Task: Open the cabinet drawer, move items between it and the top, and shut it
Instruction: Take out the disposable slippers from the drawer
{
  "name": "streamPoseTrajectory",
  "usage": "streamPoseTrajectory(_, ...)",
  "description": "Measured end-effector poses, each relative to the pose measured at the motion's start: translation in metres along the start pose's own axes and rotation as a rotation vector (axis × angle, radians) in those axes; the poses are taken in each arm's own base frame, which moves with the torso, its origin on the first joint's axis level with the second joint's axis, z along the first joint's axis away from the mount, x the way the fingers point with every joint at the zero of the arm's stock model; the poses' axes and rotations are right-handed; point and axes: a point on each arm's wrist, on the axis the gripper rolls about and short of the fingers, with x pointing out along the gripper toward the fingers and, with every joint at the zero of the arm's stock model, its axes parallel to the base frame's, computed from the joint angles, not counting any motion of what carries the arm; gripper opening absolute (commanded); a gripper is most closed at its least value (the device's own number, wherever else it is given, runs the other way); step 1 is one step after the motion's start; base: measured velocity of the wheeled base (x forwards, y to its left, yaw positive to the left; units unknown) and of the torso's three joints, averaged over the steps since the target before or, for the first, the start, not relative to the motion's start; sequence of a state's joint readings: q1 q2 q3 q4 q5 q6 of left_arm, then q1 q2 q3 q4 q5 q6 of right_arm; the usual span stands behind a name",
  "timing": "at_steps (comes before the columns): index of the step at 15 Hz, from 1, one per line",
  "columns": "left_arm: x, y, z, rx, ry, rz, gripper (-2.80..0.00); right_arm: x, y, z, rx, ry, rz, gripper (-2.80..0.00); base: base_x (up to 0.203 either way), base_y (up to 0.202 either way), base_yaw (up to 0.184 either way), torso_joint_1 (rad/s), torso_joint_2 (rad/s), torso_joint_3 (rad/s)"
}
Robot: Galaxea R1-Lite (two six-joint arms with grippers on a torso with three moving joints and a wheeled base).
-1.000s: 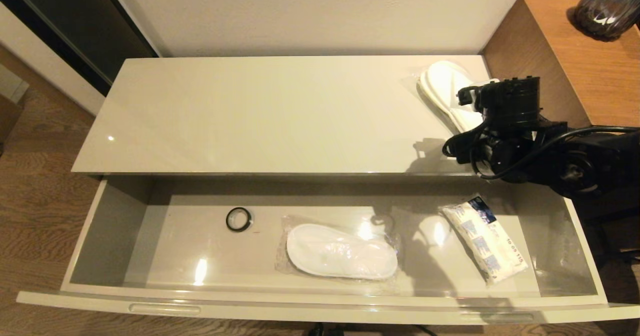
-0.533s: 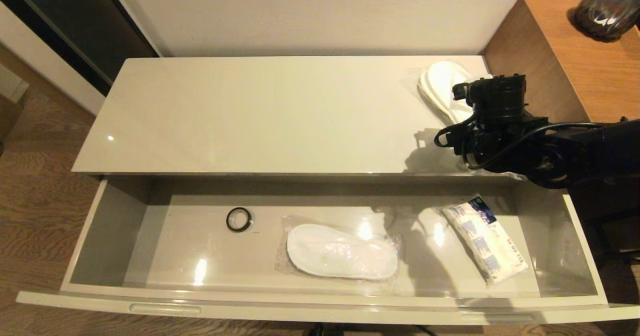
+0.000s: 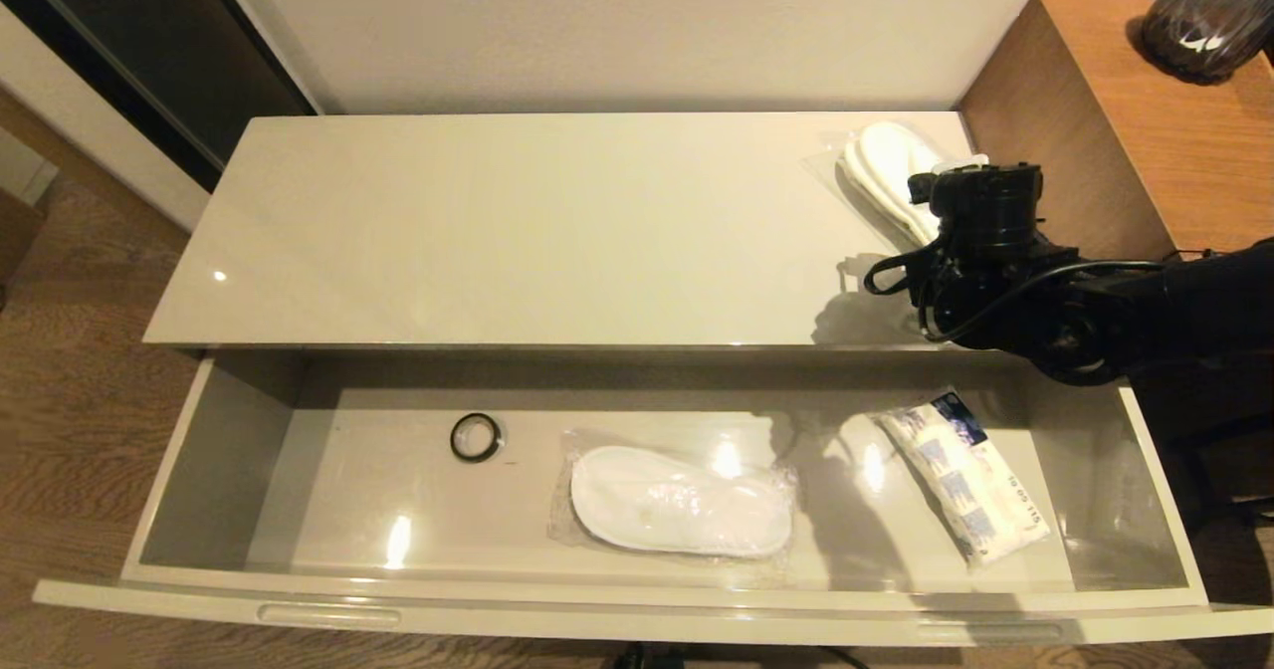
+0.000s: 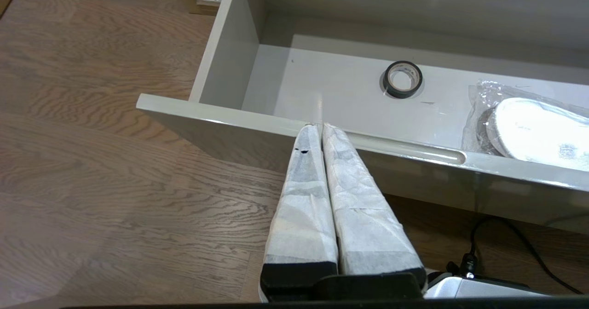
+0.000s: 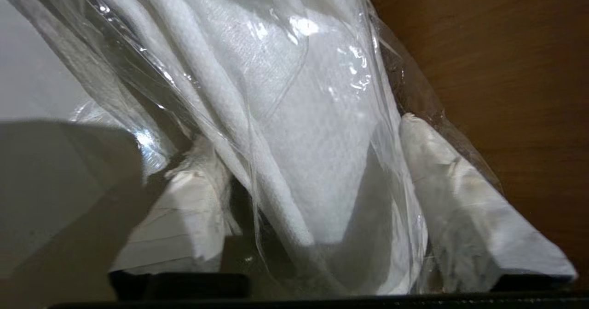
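Observation:
The cabinet drawer [image 3: 617, 617] stands pulled wide open. On its floor lie a black tape roll [image 3: 476, 437] and one bagged pair of white slippers [image 3: 680, 502]. A second bagged pair of slippers [image 3: 881, 176] is at the right end of the top [image 3: 537, 231], still lying nearly flat. My right gripper [image 5: 303, 132] is closing on this pair, one finger on each side of the bag. My left gripper [image 4: 315, 126] is shut and empty, hanging low in front of the drawer's front panel [image 4: 405, 150], and is out of the head view.
A white packet with blue print [image 3: 963, 475] lies at the drawer's right end. The taller brown wooden unit [image 3: 1125, 121] with a dark vase [image 3: 1209, 12] stands right against the slippers on the top. Wood floor [image 4: 115, 162] lies left of the drawer.
My right arm has moved left and down onto the slippers on the top. The pack still lies nearly flat, not yet squeezed.

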State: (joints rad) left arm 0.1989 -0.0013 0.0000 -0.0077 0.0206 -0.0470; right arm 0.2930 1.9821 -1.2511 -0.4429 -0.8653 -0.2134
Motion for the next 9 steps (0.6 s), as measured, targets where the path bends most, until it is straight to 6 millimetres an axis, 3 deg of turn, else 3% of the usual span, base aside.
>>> streamPoseTrajectory(6, 0.0, 0.0, 0.0, 0.0, 0.0, 0.0, -2.8, -0.005, 0.005, -0.006, 0.001, 0.0, -0.026, -2.8, 0.0, 0.0, 0.0, 0.0, 0.0, 0.0)
streamPoseTrajectory(9, 0.0, 0.0, 0.0, 0.0, 0.001, -0.001, -2.8, -0.027, 0.007, 0.006, 0.027, -0.033, -0.013, -2.8, 0.0, 0.0, 0.0, 0.0, 0.0, 0.0)
